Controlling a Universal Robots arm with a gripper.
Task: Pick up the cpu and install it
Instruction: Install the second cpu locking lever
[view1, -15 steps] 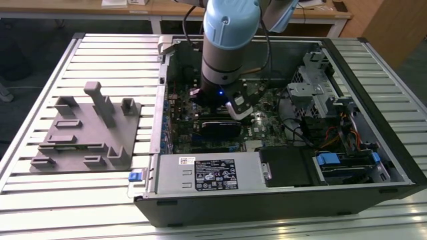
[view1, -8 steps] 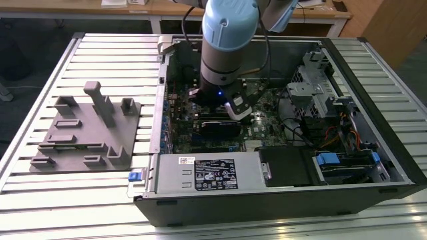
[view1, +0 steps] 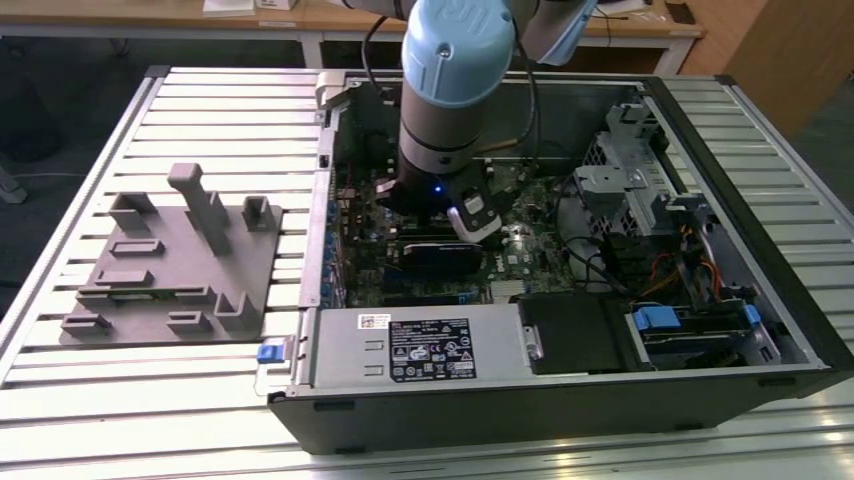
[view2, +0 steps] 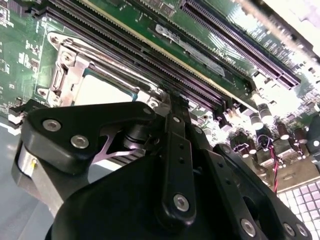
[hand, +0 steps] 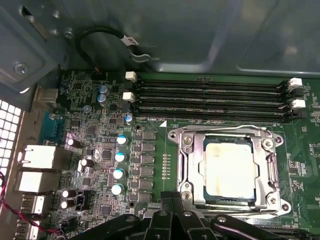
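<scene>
The cpu (hand: 230, 167), a pale silvery square, lies flat inside the metal-framed socket (hand: 187, 170) on the green motherboard. It also appears in the second wrist view as the cpu (view2: 102, 90) in its frame. My gripper (hand: 173, 198) hovers just off the socket's edge, fingers together and holding nothing. In the second wrist view the gripper (view2: 173, 102) points at the board between the socket and the memory slots. In the exterior view the arm (view1: 447, 120) reaches down into the open computer case (view1: 787, 330).
Long black memory slots (hand: 210, 97) run beside the socket. Capacitors (hand: 120, 157) and rear ports (hand: 40, 157) stand on the board. A grey fixture block (view1: 174, 260) sits on the slatted table at the exterior view's left. A drive cage (view1: 641, 170) and cables crowd the case.
</scene>
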